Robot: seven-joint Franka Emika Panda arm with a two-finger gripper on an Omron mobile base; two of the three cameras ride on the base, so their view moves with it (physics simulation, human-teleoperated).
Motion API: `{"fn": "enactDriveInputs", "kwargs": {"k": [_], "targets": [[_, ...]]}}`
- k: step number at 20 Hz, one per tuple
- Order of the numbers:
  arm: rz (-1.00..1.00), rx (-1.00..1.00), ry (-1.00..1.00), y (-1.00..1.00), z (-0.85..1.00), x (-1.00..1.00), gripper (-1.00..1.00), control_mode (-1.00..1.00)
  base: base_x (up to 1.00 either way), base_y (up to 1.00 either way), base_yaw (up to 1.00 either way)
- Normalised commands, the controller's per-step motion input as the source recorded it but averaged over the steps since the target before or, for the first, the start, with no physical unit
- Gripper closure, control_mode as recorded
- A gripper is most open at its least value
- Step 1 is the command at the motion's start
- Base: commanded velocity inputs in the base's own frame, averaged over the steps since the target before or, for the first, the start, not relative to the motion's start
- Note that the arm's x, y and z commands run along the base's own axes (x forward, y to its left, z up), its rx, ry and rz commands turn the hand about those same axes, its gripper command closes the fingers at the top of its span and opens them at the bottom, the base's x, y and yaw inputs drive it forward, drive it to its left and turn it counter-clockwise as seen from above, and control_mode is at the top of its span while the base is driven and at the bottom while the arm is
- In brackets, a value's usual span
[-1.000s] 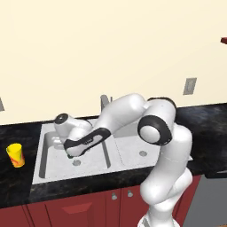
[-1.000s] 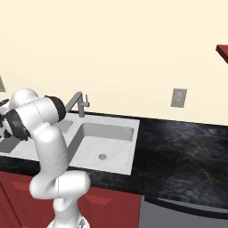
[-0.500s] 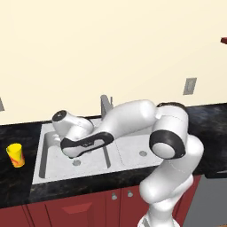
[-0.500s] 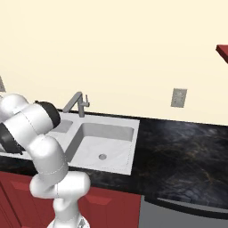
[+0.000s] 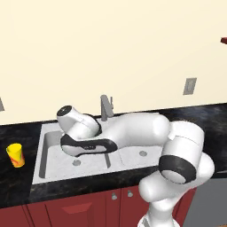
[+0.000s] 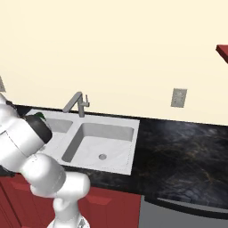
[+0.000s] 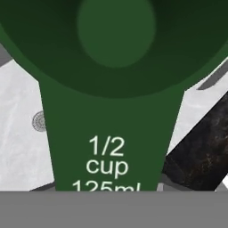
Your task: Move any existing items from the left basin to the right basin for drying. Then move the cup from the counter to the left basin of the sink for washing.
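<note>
1. The end effector point(image 5: 74, 147) hung over the left basin point(image 5: 51, 162), clamped on the handle of the dark green scoop point(image 7: 111, 133). The scoop was lifted clear, with the steel floor and a drain point(image 7: 39, 121) below it.
2. Over the last second the arm's elbow had swung to the right, while the hand barely shifted. The grip had stayed the same.
3. That suggested the carry toward the right basin point(image 6: 104, 142) was only beginning. The scoop's green edge point(image 6: 40, 116) was still on the left side.
4. The yellow cup point(image 5: 15, 155) stood untouched on the black surface point(image 5: 17, 190), left of the sink point(image 5: 42, 179).
</note>
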Motion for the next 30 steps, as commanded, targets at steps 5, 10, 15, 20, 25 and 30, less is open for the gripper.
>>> {"fn": "enactDriveInputs", "kwargs": {"k": [5, 10, 15, 20, 25, 30], "targets": [[-0.17, 0.02, 0.00, -0.31, 0.24, -0.37, 1.00, -1.00, 0.00, 0.00, 0.00], [-0.18, 0.03, 0.00, -0.35, 0.28, -0.30, 1.00, -1.00, 0.00, 0.00, 0.00], [-0.18, 0.03, 0.01, -0.42, 0.25, -0.13, 1.00, -1.00, 0.00, 0.00, 0.00], [-0.16, 0.06, 0.00, -0.48, 0.08, -0.10, 1.00, -1.00, 0.00, 0.00, 0.00], [-0.15, 0.07, 0.01, -0.48, 0.03, -0.05, 1.00, -1.00, 0.00, 0.00, 0.00], [-0.14, 0.06, 0.01, -0.50, 0.02, -0.01, 1.00, -1.00, 0.00, 0.00, 0.00]]}}
